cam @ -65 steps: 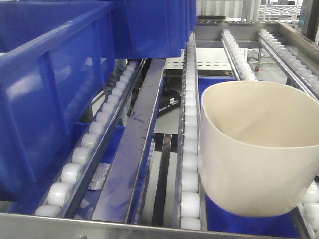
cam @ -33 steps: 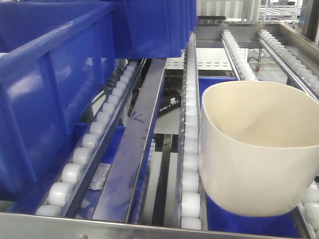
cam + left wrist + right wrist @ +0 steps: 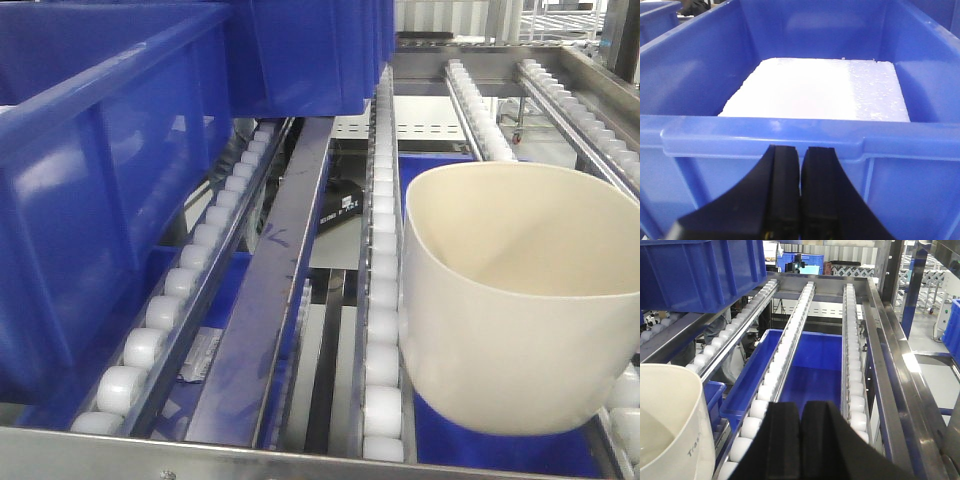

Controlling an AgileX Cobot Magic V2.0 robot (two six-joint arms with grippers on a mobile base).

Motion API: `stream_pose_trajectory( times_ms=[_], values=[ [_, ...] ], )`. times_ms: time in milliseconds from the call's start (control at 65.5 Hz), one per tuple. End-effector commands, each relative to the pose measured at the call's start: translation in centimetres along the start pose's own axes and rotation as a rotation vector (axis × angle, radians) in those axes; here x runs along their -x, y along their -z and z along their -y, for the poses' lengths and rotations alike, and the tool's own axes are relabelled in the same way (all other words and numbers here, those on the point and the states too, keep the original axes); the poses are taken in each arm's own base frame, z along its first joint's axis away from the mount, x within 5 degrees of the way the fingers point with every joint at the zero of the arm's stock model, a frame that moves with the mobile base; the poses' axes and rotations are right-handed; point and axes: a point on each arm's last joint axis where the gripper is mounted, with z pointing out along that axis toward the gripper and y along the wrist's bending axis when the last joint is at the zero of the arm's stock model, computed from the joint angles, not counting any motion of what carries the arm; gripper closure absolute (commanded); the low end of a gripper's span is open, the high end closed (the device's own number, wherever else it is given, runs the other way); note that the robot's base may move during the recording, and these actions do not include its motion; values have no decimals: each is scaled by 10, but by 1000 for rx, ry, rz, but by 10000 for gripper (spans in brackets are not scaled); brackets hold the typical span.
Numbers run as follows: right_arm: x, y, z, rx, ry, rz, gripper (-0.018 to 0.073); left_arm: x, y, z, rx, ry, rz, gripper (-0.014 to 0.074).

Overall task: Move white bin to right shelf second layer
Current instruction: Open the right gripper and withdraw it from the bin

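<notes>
The white bin point(image 3: 510, 340) stands upright and empty on the roller rails of the right shelf layer point(image 3: 382, 300), at the near right. In the right wrist view the bin point(image 3: 665, 415) fills the lower left corner, apart from my right gripper point(image 3: 800, 407). That gripper is shut with nothing between its fingers, and sits above the gap between two roller rails point(image 3: 790, 345). My left gripper point(image 3: 800, 150) is shut and empty, just in front of a blue crate's rim point(image 3: 765, 135). Neither gripper shows in the front view.
Large blue crates point(image 3: 100, 200) stand on the rails to the left of the bin. The crate by my left gripper holds a white foam slab point(image 3: 815, 90). Another blue crate point(image 3: 815, 365) lies on the level below the rails. Steel frame bars point(image 3: 890, 380) run along the right side.
</notes>
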Motion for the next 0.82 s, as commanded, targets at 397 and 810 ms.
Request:
stream_pose_trajectory(
  times_ms=[397,810],
  values=[
    [15,3,0,-1,12,128,510,-4,-1,0,-1,3,65,512],
    [15,3,0,-1,12,128,510,-4,-1,0,-1,3,65,512]
  ],
)
